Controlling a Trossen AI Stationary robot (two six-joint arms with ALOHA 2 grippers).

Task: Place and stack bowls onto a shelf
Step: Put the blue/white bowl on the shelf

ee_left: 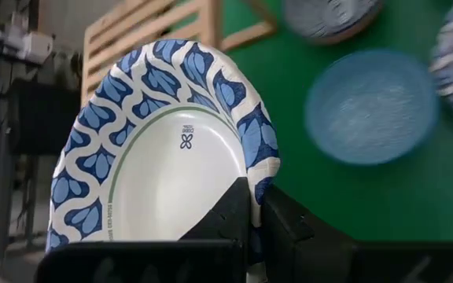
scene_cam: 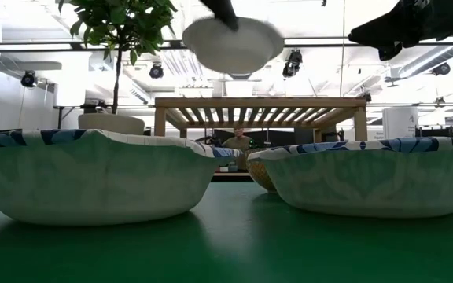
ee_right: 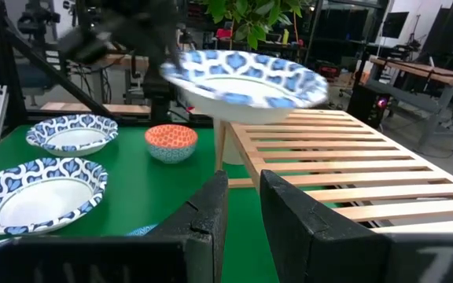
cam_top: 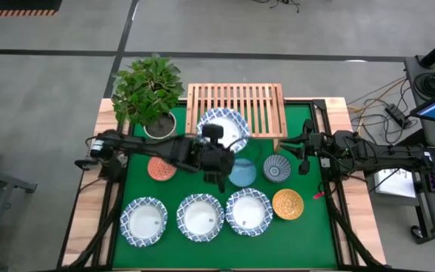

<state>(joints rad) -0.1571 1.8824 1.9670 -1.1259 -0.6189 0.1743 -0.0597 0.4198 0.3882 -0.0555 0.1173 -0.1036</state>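
Observation:
My left gripper [cam_top: 219, 143] is shut on a wide white bowl with a blue-patterned rim [cam_top: 223, 127], held in the air over the near left part of the light-wood slatted shelf [cam_top: 259, 102]. The low view shows this bowl [scene_cam: 234, 43] well above the shelf top [scene_cam: 262, 102]. Three more wide white bowls [cam_top: 200, 217] stand in a row near the table's near edge. The orange-red [cam_top: 161, 168], light blue [cam_top: 242, 172], dark patterned [cam_top: 276, 168] and yellow [cam_top: 288, 204] bowls rest on the green mat. My right gripper [cam_top: 305, 157] hovers at the shelf's right end, open by a narrow gap [ee_right: 244, 206], holding nothing. My left gripper pinches the wide bowl's patterned rim [ee_left: 259, 169] on its near side, one finger inside the bowl [ee_left: 226, 208] and one outside [ee_left: 285, 220]. The fingers come slanting down from the table's near-left side. The bowl is lifted clear, open side up, a little tilted.
A potted plant [cam_top: 148, 87] in a white pot [cam_top: 159, 125] stands at the shelf's left end, close to my left arm. The light blue bowl [ee_left: 368, 106] lies just below the held bowl's path. Bare green mat [cam_top: 308, 238] shows at the near right.

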